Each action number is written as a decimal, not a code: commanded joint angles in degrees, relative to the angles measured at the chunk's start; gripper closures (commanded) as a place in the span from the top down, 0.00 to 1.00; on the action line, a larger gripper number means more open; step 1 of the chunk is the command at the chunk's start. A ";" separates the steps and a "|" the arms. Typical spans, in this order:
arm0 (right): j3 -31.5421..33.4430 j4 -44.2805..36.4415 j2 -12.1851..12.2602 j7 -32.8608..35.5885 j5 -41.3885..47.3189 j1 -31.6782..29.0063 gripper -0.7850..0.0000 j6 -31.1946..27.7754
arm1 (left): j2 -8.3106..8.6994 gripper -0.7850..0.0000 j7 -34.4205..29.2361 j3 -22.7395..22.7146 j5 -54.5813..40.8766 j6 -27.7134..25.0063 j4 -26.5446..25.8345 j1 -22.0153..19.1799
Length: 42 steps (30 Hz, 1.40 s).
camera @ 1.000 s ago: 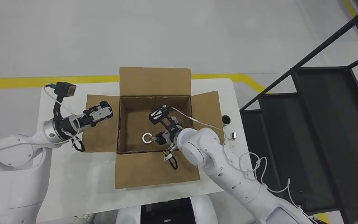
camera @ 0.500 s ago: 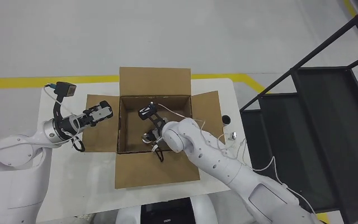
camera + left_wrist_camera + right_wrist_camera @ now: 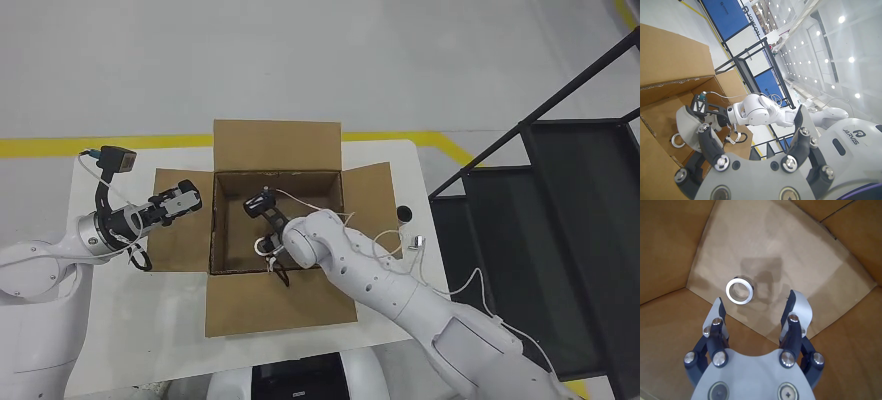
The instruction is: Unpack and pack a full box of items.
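Box (image 3: 277, 147) open, metal ring (image 3: 740, 301) on its floor, right gripper (image 3: 755, 296) spread near it, left gripper (image 3: 190, 198) spread outside

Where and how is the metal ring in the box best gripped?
Across its outer rim, from straight above: the metal ring lies flat on the cardboard box floor, clear of the walls. The open right gripper probably needs centring over it first.

White table (image 3: 385, 155) — open cardboard box (image 3: 277, 145) (flaps spread) at its middle, small black object (image 3: 405, 214) and metal piece (image 3: 418, 241) beside it
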 commanded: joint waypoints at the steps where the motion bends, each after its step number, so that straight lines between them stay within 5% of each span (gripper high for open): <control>1: -0.33 0.95 -0.31 -0.12 -0.26 0.25 0.74 0.28 | 0.00 1.00 0.00 0.00 0.00 0.00 0.00 0.00; 9: -1.81 4.78 -1.81 -0.18 -0.73 1.43 0.69 0.83 | 0.00 1.00 0.00 0.00 0.00 0.00 0.00 0.00; 15: -2.70 6.82 -3.04 -0.83 -0.12 2.17 0.47 0.51 | 0.00 1.00 0.00 0.00 0.00 0.00 0.00 0.00; 30: -3.12 11.21 -5.13 -1.55 0.82 3.09 0.36 -0.59 | 0.00 1.00 0.00 0.00 0.00 0.00 0.00 0.00; 35: -3.32 12.70 -5.85 -1.86 1.00 3.52 0.00 -1.06 | 0.00 1.00 0.00 0.00 0.00 0.00 0.00 0.00; 42: -3.11 14.13 -6.76 -2.28 1.56 4.28 0.00 -1.37 | 0.00 1.00 0.00 0.00 0.00 0.00 0.00 0.00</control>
